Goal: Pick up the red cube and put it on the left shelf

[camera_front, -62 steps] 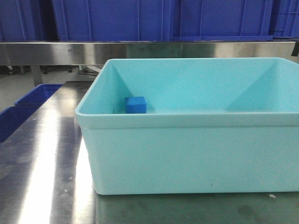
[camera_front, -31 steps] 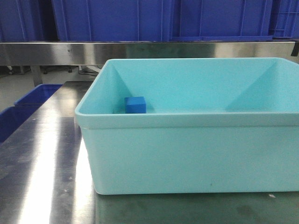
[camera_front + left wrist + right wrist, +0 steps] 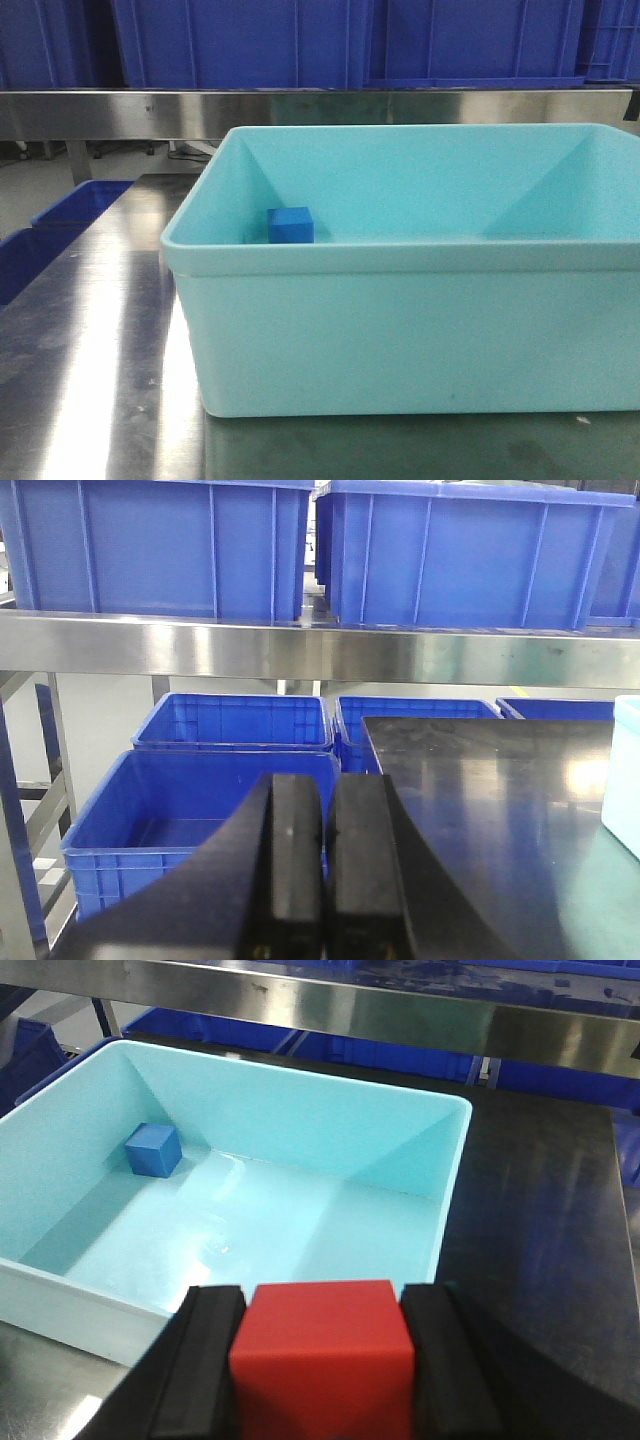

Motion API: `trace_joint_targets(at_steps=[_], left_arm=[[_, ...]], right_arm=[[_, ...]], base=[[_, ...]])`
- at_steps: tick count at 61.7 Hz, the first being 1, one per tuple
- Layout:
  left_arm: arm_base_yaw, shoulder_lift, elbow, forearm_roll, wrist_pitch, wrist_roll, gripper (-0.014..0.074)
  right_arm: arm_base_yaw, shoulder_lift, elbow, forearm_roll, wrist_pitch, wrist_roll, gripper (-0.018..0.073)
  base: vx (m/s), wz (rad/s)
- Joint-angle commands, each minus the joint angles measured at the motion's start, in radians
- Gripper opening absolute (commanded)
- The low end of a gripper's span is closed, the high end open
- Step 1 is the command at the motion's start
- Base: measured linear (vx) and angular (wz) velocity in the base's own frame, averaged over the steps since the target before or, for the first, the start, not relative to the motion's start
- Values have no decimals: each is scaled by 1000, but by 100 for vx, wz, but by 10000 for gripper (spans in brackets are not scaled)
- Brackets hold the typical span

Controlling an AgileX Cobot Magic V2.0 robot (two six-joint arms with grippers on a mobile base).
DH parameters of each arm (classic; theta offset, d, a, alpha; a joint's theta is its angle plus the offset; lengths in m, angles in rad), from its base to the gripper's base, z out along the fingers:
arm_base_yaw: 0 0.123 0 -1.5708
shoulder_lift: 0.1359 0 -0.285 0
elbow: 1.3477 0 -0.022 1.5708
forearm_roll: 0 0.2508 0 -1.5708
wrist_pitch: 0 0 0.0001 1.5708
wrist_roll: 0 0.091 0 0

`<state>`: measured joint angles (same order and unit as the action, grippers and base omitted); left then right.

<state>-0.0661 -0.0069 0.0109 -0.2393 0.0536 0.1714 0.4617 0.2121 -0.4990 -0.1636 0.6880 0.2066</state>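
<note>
Red cube [image 3: 322, 1360]: clamped between the fingers of the right gripper [image 3: 322, 1352], at the near side of the turquoise tub [image 3: 445, 1210].
Left gripper [image 3: 325, 865]: jaws pressed together, holding nothing, left of the tub.
Blue cube [image 3: 152, 1150]: inside the tub, in the far-left corner.
Left shelf [image 3: 300, 652]: steel rack carrying blue crates [image 3: 150, 545], beyond the tub.

This looks like a warehouse or factory storage area rather than a home. A grey stainless-steel rack [image 3: 200, 645] carries big deep-blue ribbed plastic crates [image 3: 150, 550] on top. Below the rack sit more open blue plastic crates [image 3: 200, 810]. In front of the rack, a brushed steel worktable [image 3: 100, 350] bears a pale turquoise plastic tub [image 3: 400, 330].
</note>
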Motion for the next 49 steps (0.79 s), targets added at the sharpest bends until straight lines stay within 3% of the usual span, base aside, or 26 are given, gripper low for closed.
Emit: trace_joint_targets(at_steps=[1,31,49], left_arm=[[-5,-13,24,-1,-85,0,102],[-5,-13,24,-1,-85,0,102],[-5,-13,24,-1,-85,0,102]], right_arm=[[1,9,-26,-23,-71,-8,57],[1,9,-26,-23,-71,-8,57],[1,9,-26,-23,-71,-8,57]], base=[[0,0],[0,0],[-5,31]])
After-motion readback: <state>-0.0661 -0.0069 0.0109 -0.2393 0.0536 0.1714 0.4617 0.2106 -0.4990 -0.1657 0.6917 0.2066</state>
